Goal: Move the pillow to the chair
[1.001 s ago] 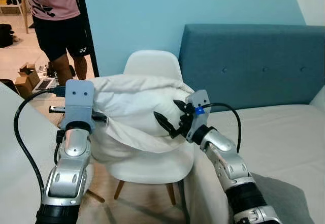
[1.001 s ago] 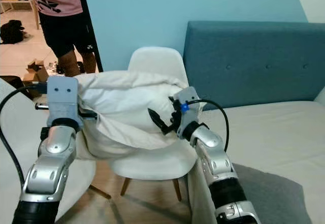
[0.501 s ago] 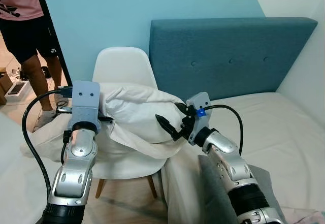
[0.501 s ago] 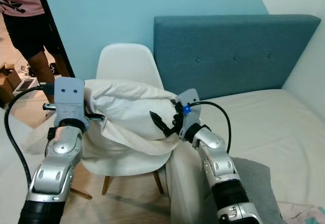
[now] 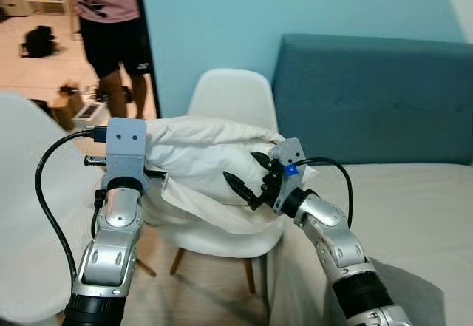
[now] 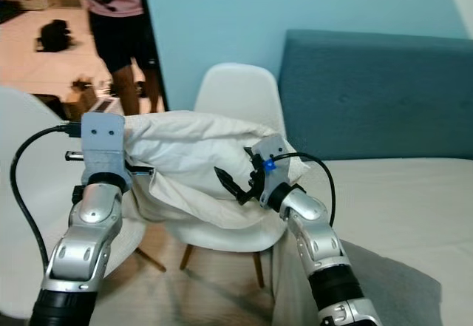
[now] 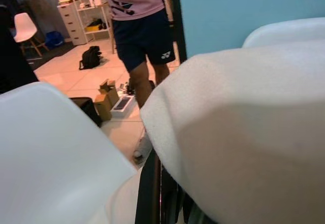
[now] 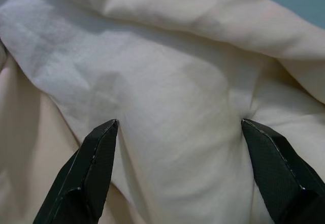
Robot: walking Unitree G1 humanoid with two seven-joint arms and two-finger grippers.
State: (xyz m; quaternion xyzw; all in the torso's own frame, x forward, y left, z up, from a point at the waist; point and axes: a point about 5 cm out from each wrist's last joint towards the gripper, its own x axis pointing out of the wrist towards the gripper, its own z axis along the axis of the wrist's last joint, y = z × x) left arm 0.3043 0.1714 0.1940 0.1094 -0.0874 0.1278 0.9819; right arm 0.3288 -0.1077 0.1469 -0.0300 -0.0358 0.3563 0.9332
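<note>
Above white chair [image 5: 233,100] — pillow [image 5: 199,156] between left gripper [image 5: 151,172], jaws unclear, right gripper [image 5: 244,172], jaws apart.

I can't see the left gripper's [image 5: 151,172] jaws; the pillow [image 5: 207,156] buries them, so their state is unreadable. The pillow also covers the white chair's [image 5: 230,98] lower backrest. The person [image 5: 111,23] in the doorway is cut off above the chest. Items on the floor [image 5: 44,75] behind are a black bag, cardboard boxes and a white box.
</note>
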